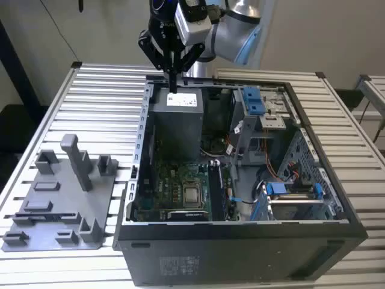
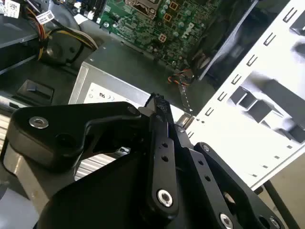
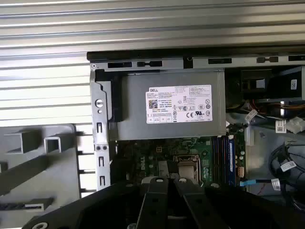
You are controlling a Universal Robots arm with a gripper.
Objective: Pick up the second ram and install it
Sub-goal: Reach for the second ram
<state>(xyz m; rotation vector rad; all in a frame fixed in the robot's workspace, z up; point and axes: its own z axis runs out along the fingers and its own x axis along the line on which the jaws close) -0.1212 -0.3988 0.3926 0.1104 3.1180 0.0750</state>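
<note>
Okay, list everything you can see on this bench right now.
Computer case: one, black, open, middle of the table.
Power supply: one, grey, inside the case, below the hand.
Motherboard: one, green, on the case floor.
Holder tray: one, grey, on the exterior view's left of the case.
Table: one, silver, slatted, under everything.
Arm: one, grey, behind the case.
Hand: one, black, shut, above the power supply.
</note>
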